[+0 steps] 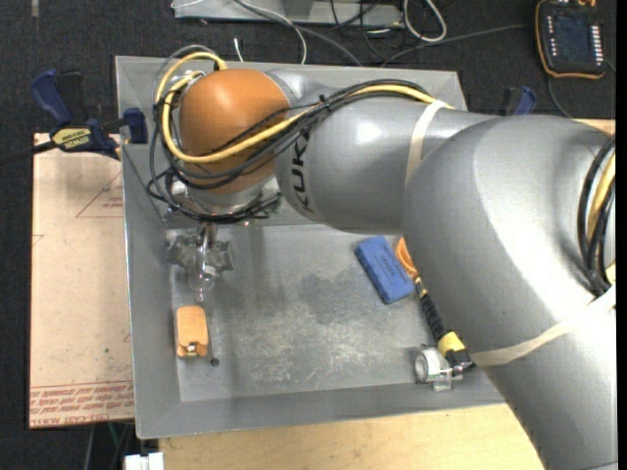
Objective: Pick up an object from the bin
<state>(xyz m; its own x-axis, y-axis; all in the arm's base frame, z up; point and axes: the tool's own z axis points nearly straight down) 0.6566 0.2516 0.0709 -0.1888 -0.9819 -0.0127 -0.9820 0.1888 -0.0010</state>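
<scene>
My gripper (204, 267) hangs below the orange dome at the bin's left side, its metal fingers pointing down over the bare floor. A small orange and tan block (191, 331) lies just below it near the front left corner, apart from the fingertips. I see nothing between the fingers.
A blue rectangular block (384, 268) lies right of centre, with an orange thing (405, 255) partly hidden under the arm beside it. A black-handled tool with a yellow band and metal end (437, 351) lies at the front right. The arm covers the bin's right and back.
</scene>
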